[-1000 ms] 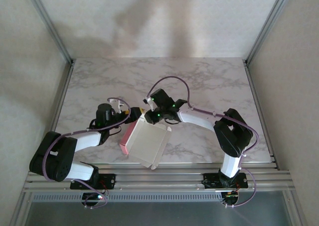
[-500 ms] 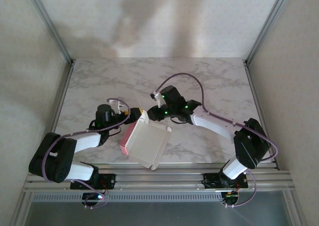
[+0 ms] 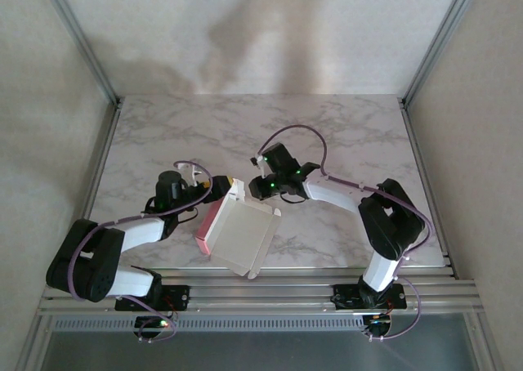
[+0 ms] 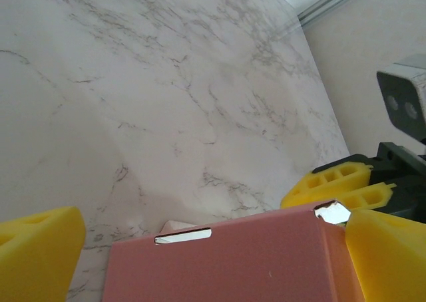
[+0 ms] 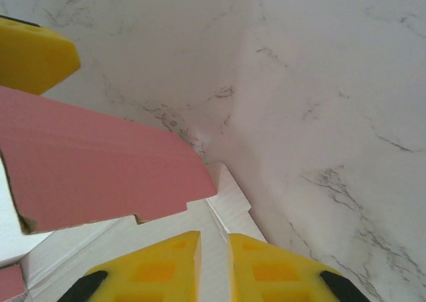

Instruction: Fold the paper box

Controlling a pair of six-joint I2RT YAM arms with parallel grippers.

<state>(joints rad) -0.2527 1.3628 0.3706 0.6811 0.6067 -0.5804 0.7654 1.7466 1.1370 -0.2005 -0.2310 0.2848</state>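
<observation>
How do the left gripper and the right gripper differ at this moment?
The left gripper is wide open; the right gripper is almost closed. The left gripper straddles the pink wall of the paper box; the right gripper sits at its far corner. Both have yellow fingers.

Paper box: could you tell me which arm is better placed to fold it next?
Probably left: the left fingers, open, straddle the box at its pink wall; the right fingers sit nearly shut beside a flap.
</observation>
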